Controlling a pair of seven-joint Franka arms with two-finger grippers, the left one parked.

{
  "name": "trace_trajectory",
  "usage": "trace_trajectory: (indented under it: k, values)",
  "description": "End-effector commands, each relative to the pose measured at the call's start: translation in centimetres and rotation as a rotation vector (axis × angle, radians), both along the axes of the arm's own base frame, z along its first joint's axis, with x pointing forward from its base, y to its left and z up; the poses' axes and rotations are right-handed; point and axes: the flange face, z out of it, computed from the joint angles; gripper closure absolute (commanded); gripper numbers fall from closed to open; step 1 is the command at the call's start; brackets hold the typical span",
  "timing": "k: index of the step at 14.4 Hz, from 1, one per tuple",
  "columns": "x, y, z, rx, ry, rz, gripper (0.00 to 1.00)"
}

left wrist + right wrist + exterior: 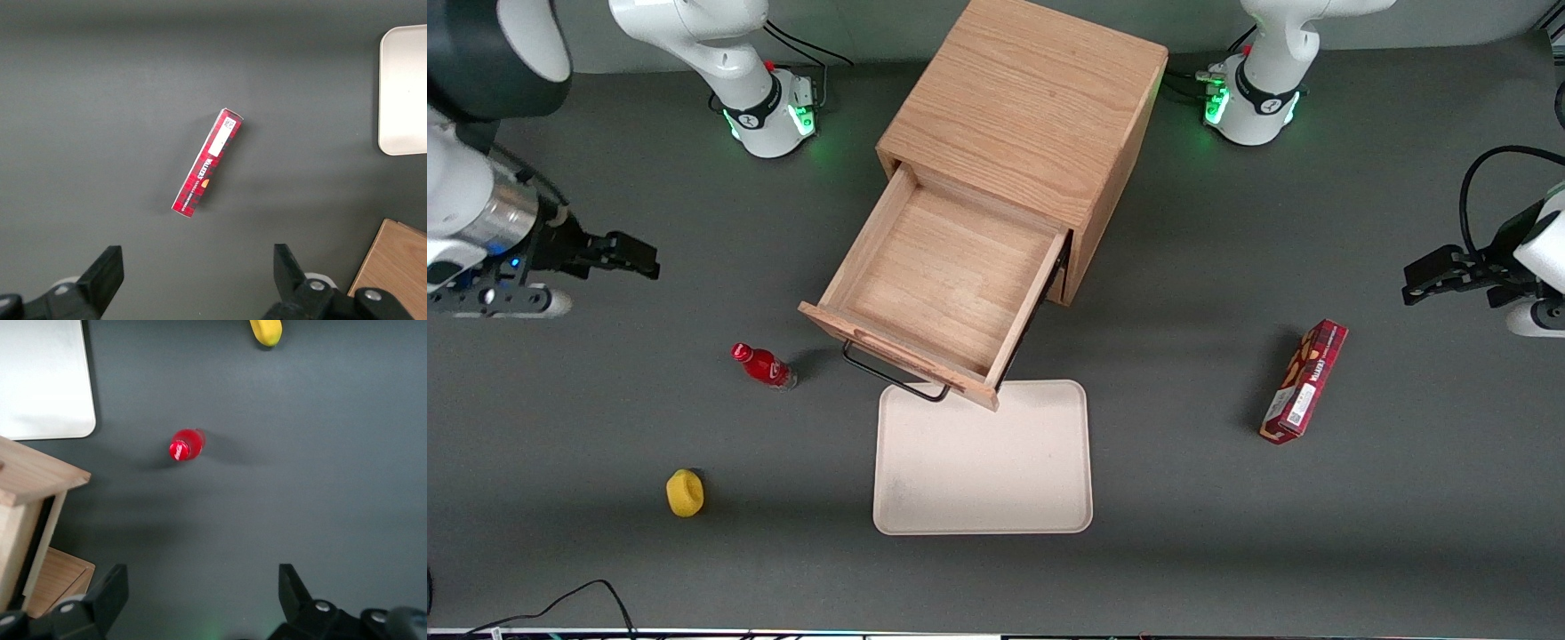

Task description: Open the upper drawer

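Judging from how things lie, the pulling step appears finished: the upper drawer [947, 284], a wide shallow tray of light oak with visible grain, is drawn far out of the boxy wooden cabinet [1032, 107], and its bare floor is exposed. Its thin black metal bar handle [889, 373] juts from the front panel, over the edge of a cream rounded-rectangle tray [983, 462] with a matte, smooth face.

The end effector [636, 258] is seen released, its two black fingers spread with nothing between them, hovering over the dark grey tabletop [560, 427] toward the working arm's end. From it, the drawer lies well apart, toward the parked arm's end; no contact with the handle remains. A small red glossy plastic bottle [187, 445] stands between the end effector and the drawer, nearer the front camera, and a stubby yellow rounded object [685, 493] lies nearer that camera again.

Little more is thought to be required: at most a retreat clear of the bottle, or a final tug if full extension is wanted.
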Motion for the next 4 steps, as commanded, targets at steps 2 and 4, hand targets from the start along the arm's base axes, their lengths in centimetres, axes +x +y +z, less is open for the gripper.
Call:
trace_trajectory:
  k: [2,4]
  values:
    - [-0.64,-0.50,2.18,-0.016,-0.084,-0.025,0.00]
    - [-0.68,-1.09,2.40,-0.016,-0.075,-0.032,0.00]
